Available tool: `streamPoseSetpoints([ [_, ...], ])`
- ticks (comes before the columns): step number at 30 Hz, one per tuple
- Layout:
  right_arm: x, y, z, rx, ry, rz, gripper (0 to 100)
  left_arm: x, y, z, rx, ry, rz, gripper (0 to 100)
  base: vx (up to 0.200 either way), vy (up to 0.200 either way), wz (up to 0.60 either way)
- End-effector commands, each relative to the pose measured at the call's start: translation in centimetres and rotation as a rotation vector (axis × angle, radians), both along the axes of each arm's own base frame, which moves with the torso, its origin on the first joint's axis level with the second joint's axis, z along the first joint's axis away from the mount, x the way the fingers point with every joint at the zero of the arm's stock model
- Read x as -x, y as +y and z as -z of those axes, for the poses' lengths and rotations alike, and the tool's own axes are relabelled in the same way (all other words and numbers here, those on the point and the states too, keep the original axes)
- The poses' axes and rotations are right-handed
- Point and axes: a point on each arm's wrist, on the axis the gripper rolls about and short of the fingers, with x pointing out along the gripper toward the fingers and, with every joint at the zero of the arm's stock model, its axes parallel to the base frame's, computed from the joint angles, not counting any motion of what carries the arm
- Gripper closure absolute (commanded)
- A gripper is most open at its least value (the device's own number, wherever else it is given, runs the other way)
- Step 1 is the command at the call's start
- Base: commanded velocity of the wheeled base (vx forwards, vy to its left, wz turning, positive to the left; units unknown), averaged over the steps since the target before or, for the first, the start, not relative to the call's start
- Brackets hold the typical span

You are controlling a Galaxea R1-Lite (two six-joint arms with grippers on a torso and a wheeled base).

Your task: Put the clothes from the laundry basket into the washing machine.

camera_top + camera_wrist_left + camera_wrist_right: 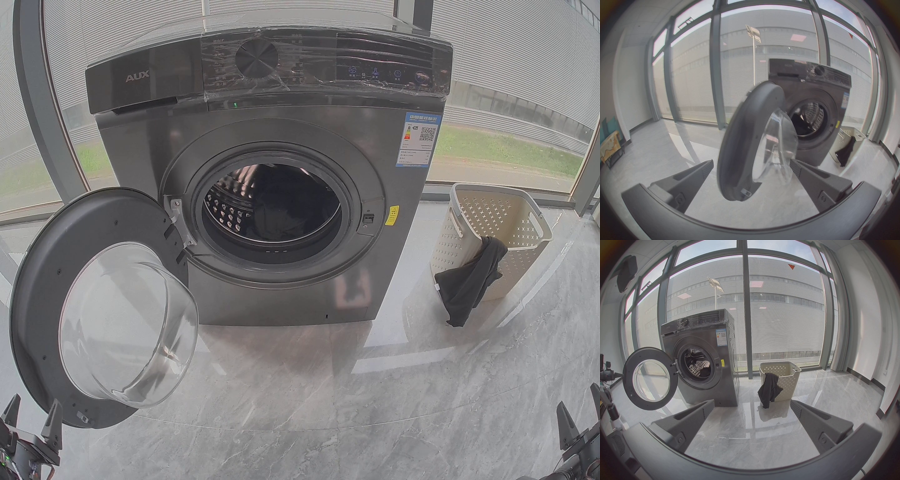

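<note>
A grey front-loading washing machine (269,181) stands ahead, its round door (94,306) swung wide open to the left. Dark clothing lies inside the drum (275,203). To the machine's right sits a cream laundry basket (494,234) with a black garment (472,281) draped over its front rim, hanging to the floor. My left gripper (31,415) is low at the front left, just below the door, open and holding nothing. My right gripper (581,409) is low at the front right, well short of the basket (781,377), also open and holding nothing.
The floor is glossy grey tile (350,400), with open space between me and the machine. Floor-to-ceiling windows (784,318) run behind the machine and basket. The open door (750,140) juts out close in front of my left gripper.
</note>
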Motion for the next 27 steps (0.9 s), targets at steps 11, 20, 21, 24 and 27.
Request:
streamPoseSetpoints([
  [11, 0.2, 0.0, 0.4, 0.005, -0.029, -0.007, 0, 2.1, -0.7, 1.3, -0.034, -0.165, 0.148, 0, 0.0, 0.0, 0.0],
  [20, 0.2, 0.0, 0.4, 0.005, -0.029, -0.009, 0, 2.1, -0.9, 1.8, -0.068, -0.116, 0.217, 0, 0.0, -0.022, 0.0],
  [21, 0.2, 0.0, 0.4, 0.005, -0.029, -0.009, 0, 2.1, -0.9, 1.8, -0.068, -0.116, 0.217, 0, 0.0, -0.2, 0.0],
  [24, 0.2, 0.0, 0.4, 0.005, -0.029, -0.009, 0, 2.1, -0.9, 1.8, -0.069, -0.116, 0.217, 0, 0.0, -0.2, 0.0],
  [27, 0.2, 0.0, 0.4, 0.005, -0.029, -0.009, 0, 2.1, -0.9, 1.8, -0.071, -0.116, 0.217, 0, 0.0, -0.2, 0.0],
])
